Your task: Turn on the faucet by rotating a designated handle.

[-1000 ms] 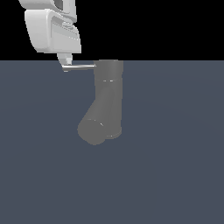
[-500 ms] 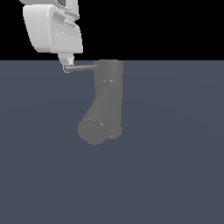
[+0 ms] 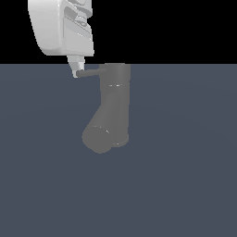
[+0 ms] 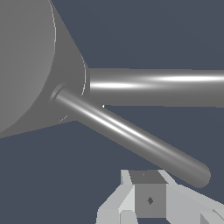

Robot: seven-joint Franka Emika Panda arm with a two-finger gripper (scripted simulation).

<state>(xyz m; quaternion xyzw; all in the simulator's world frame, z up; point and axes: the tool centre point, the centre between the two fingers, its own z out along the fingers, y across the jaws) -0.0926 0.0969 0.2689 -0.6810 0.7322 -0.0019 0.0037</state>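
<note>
The dark-grey faucet (image 3: 115, 99) stands upright, and its thick spout slants down to a round face (image 3: 98, 139). The handle (image 3: 90, 71) is a thin rod that sticks out from the top cylinder toward the exterior view's left. My white gripper (image 3: 76, 69) hangs above the rod's free end, fingertips together and touching the tip. In the wrist view the handle (image 4: 131, 135) runs diagonally from the faucet (image 4: 26, 61) to a rounded end just beyond my gripper (image 4: 148, 203). The gripper is shut with nothing held. The spout (image 4: 157, 87) lies below the handle.
A flat dark blue-grey floor (image 3: 185, 176) surrounds the faucet. The background above the floor's far edge is black. No other objects are in view.
My gripper has shifted a little toward the exterior view's right, staying against the handle's tip. The visible rod looks slightly shorter than before. The faucet body has not moved.
</note>
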